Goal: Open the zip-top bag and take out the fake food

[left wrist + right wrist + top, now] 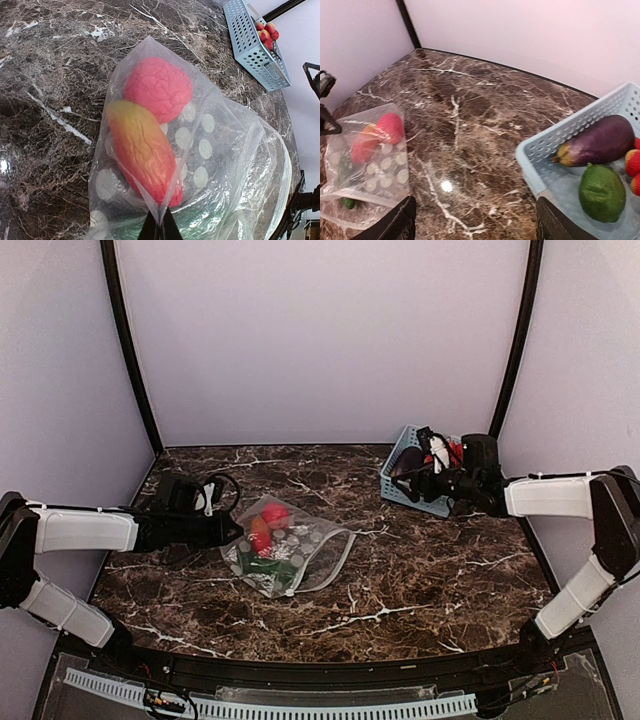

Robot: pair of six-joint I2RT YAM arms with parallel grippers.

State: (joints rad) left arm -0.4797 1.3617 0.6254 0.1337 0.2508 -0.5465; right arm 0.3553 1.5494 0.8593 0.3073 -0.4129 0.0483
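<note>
The clear zip-top bag (pixel 290 558) with pale dots lies on the marble table, left of centre. It holds a pink lumpy piece (pixel 158 87), a red-yellow oblong piece (pixel 142 150) and green pieces (pixel 272 570). My left gripper (pixel 160 227) is shut, pinching a fold of the bag's plastic at its near-left edge. The bag also shows in the right wrist view (pixel 367 165). My right gripper (pixel 475 220) is open and empty, at the corner of the light-blue basket (pixel 555 145), which holds a purple eggplant (pixel 597 142), a green piece (pixel 601 192) and red balls (pixel 632 165).
The basket (pixel 412 472) stands at the back right near the wall. Dark vertical poles run up both back corners. The table's front edge has a black rail (pixel 300 670).
</note>
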